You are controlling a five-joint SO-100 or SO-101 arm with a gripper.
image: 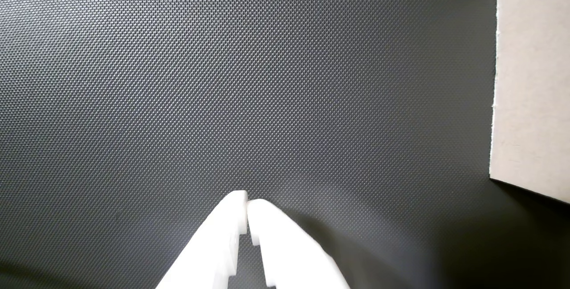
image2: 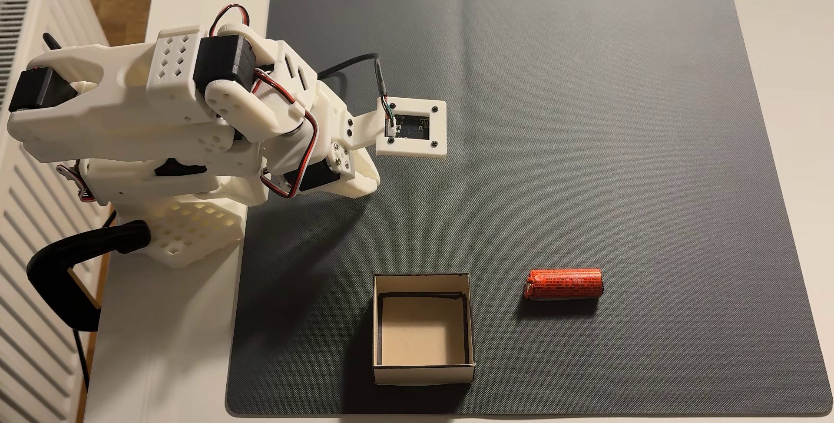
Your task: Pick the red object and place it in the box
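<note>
The red object (image2: 564,284), an orange-red paper-wrapped roll, lies on its side at the lower right of the grey mat in the fixed view. To its left, a short gap away, stands the box (image2: 423,372), open-topped and holding nothing. Its pale outer wall (image: 532,84) shows at the right edge of the wrist view. My white gripper (image: 247,201) points down over bare mat, shut with nothing between its fingers. The arm (image2: 180,103) is folded back at the mat's left edge, well away from both the box and the roll.
The dark textured mat (image2: 586,112) covers most of the white table. A black clamp (image2: 67,269) holds the arm's base at the table's left edge, beside a white radiator (image2: 27,206). The wrist camera mount (image2: 413,127) sticks out over the mat.
</note>
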